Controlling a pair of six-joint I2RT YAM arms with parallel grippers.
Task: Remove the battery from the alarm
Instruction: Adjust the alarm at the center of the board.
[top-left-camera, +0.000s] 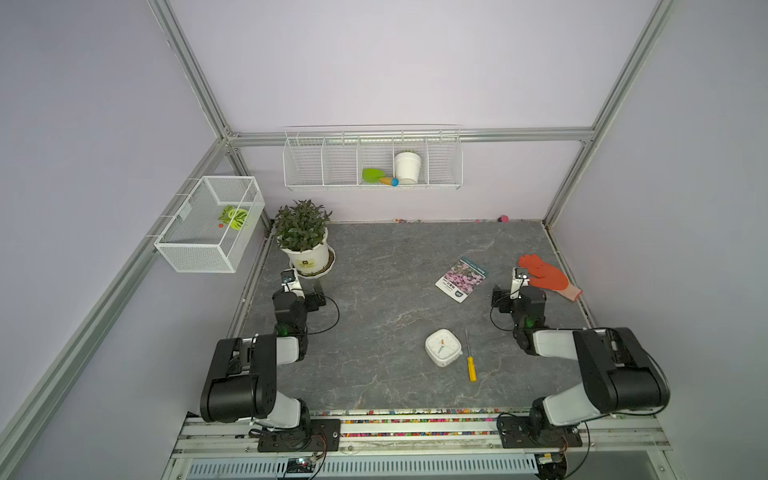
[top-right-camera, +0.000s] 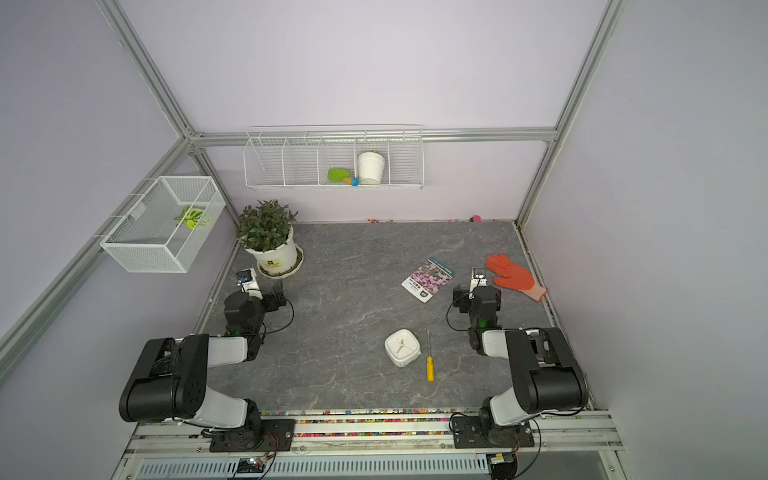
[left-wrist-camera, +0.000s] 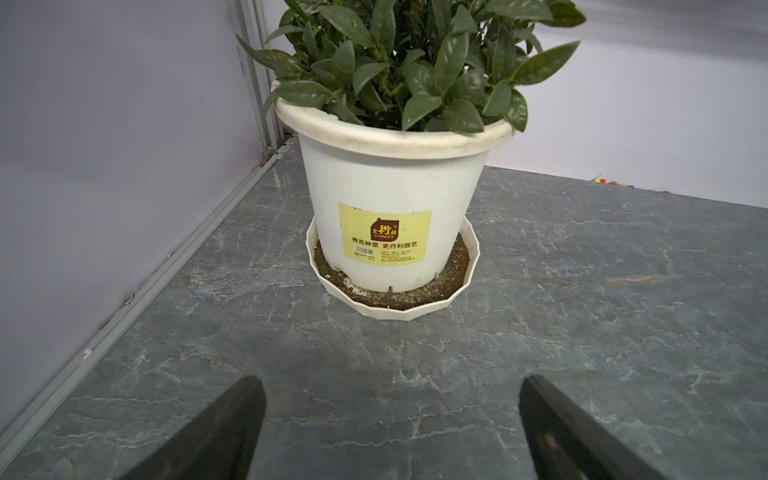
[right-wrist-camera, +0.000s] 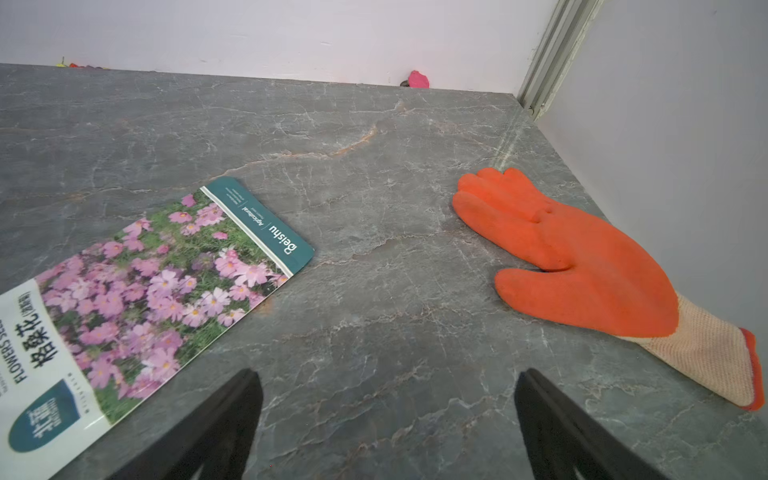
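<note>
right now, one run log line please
left pincer open, empty | right pincer open, empty | alarm dial up, untouched | battery unseen

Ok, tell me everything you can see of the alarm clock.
The alarm is a small white rounded-square clock, plastic by its look, white dial facing up with thin hands and an orange one. It lies on the grey table beside the yellow-handled screwdriver, not touching it. Its back is hidden.

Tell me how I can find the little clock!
Look at the grey stone table, near its front edge. The alarm lies there face up, next to a thin yellow-handled screwdriver. It is the only white rounded-square thing, with an orange hand on its dial.
</note>
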